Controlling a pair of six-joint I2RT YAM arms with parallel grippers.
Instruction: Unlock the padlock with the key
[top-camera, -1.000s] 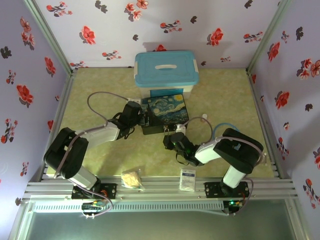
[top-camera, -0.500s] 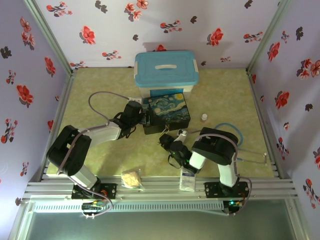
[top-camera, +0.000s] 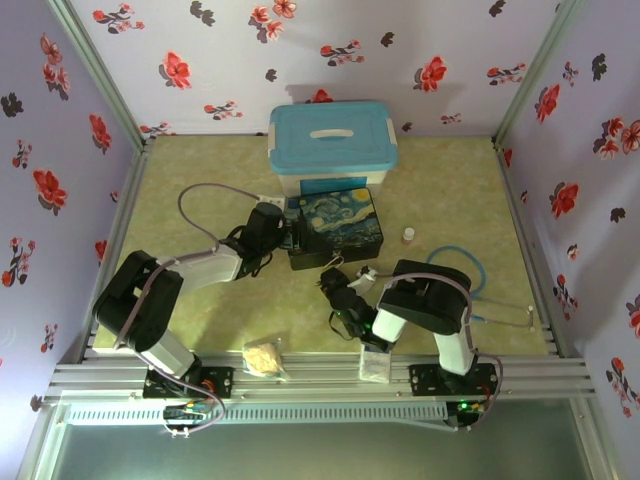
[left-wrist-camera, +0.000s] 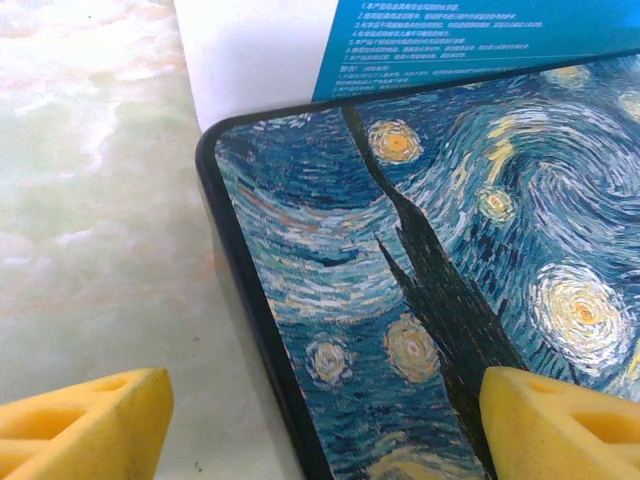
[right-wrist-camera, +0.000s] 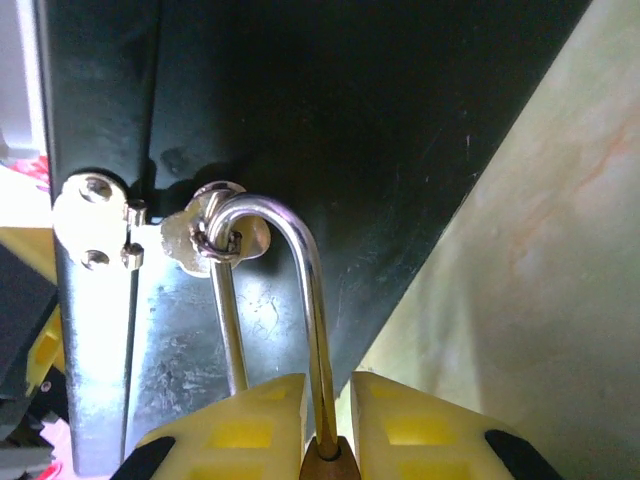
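Tiny brass-gold padlock (right-wrist-camera: 314, 320), its thin silver shackle through the painted dark-blue box's (top-camera: 335, 225) hasp (right-wrist-camera: 190, 240), sits pinched in the right gripper's (right-wrist-camera: 328, 390) closed jaws. That arm has folded inward over the last second, probably squaring the lock for unlocking. The left gripper (left-wrist-camera: 320, 430) straddles the box corner, jaws wide, gripping nothing.

Pale green marbled desk (top-camera: 200, 170), white bin with light blue lid (top-camera: 333, 137) at the far side, dark box painted with a starry night (top-camera: 335, 222) just before it, small white bottle (top-camera: 408, 235) to its right, white packet (top-camera: 374, 365) and yellowish bag (top-camera: 264, 358) at the near edge, flowered walls (top-camera: 300, 50) around.
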